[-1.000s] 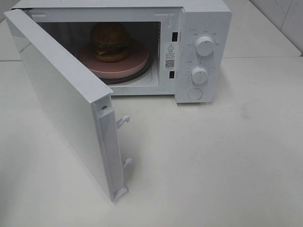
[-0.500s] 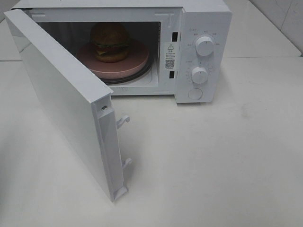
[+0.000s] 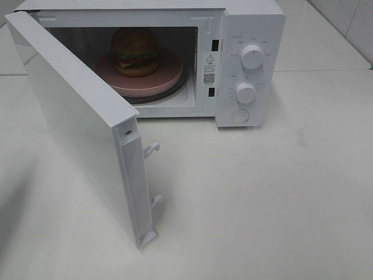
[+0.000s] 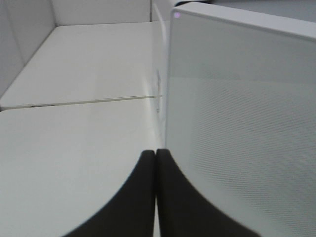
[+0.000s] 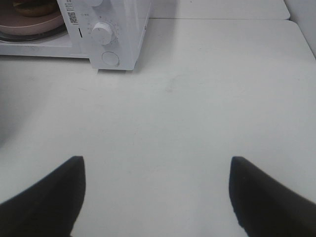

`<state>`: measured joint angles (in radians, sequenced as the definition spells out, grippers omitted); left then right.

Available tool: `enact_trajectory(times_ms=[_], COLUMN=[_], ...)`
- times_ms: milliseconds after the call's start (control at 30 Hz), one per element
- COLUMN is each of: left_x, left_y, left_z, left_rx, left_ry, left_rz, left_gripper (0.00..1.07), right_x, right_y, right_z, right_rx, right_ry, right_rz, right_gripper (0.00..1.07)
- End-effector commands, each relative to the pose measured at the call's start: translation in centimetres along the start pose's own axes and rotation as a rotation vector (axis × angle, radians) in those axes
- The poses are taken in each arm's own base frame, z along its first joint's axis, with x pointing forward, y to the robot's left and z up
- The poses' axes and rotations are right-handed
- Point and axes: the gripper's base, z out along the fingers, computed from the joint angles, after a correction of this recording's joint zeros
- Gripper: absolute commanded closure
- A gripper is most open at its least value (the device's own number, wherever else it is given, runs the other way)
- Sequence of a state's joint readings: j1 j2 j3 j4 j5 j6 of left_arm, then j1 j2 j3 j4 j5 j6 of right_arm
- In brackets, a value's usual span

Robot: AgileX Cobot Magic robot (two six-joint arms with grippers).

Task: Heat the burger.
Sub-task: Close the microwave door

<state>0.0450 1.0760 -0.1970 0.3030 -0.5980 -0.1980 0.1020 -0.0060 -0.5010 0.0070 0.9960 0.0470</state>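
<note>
The burger (image 3: 135, 51) stands on a round pink plate (image 3: 157, 81) inside the white microwave (image 3: 250, 23), whose door (image 3: 70, 116) is swung wide toward the front left. Neither arm shows in the exterior high view. In the left wrist view my left gripper (image 4: 156, 153) is shut with nothing between its fingers, its tips close to the door's outer face (image 4: 237, 123) near its edge. My right gripper (image 5: 155, 159) is open and empty over bare table in front of the microwave (image 5: 128, 29). The plate (image 5: 29, 22) and a sliver of the burger (image 5: 34, 6) show at that view's corner.
Two dials (image 3: 252, 56) (image 3: 245, 93) and a round button (image 3: 239, 115) sit on the microwave's right panel. Latch hooks (image 3: 151, 149) stick out from the door's free edge. White table (image 3: 262, 204) stretches in front and to the right; a tiled wall stands at the far right.
A faint shadow has spread over the table at the lower left of the exterior high view. The microwave, door and burger have not moved.
</note>
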Motion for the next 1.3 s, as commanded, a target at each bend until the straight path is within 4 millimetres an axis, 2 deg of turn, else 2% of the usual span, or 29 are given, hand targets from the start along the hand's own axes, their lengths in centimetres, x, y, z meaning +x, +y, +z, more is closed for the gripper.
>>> enact_trajectory(times_ms=[33, 267, 400, 733, 800, 900, 967, 1067, 1133, 1300], left_x=[0.1, 0.4, 0.1, 0.2, 0.3, 0.2, 0.0, -0.2, -0.3, -0.6], left_y=[-0.7, -1.8, -4.0, -6.4, -7.7, -8.0, -9.1, -9.8, -11.2, -12.8], left_z=[0.7, 2.4, 3.9, 5.8, 6.4, 6.5, 7.1, 7.5, 8.5, 9.3], left_rx=[0.086, 0.187, 0.287, 0.298, 0.333, 0.344, 0.374, 0.385, 0.403, 0.409], left_ry=[-0.038, -0.054, -0.042, -0.032, -0.025, -0.026, -0.029, -0.033, -0.029, -0.044], left_rz=[0.011, 0.005, 0.033, 0.003, 0.01, 0.012, 0.01, 0.003, -0.017, 0.0], left_gripper=[1.07, 1.07, 1.07, 1.07, 1.07, 1.07, 1.07, 1.07, 1.07, 1.07], right_x=[0.2, 0.2, 0.2, 0.2, 0.2, 0.2, 0.2, 0.2, 0.2, 0.2], right_y=[0.0, 0.0, 0.0, 0.0, 0.0, 0.0, 0.0, 0.0, 0.0, 0.0], right_z=[-0.3, -0.3, -0.3, -0.3, -0.3, -0.3, -0.3, -0.3, -0.3, -0.3], right_rx=[-0.002, -0.002, -0.002, -0.002, -0.002, -0.002, -0.002, -0.002, -0.002, -0.002], right_ry=[-0.025, -0.025, -0.025, -0.025, -0.025, -0.025, -0.025, -0.025, -0.025, -0.025], right_rz=[0.004, 0.004, 0.004, 0.004, 0.004, 0.004, 0.004, 0.004, 0.004, 0.004], right_gripper=[0.31, 0.31, 0.31, 0.31, 0.31, 0.31, 0.31, 0.31, 0.31, 0.31])
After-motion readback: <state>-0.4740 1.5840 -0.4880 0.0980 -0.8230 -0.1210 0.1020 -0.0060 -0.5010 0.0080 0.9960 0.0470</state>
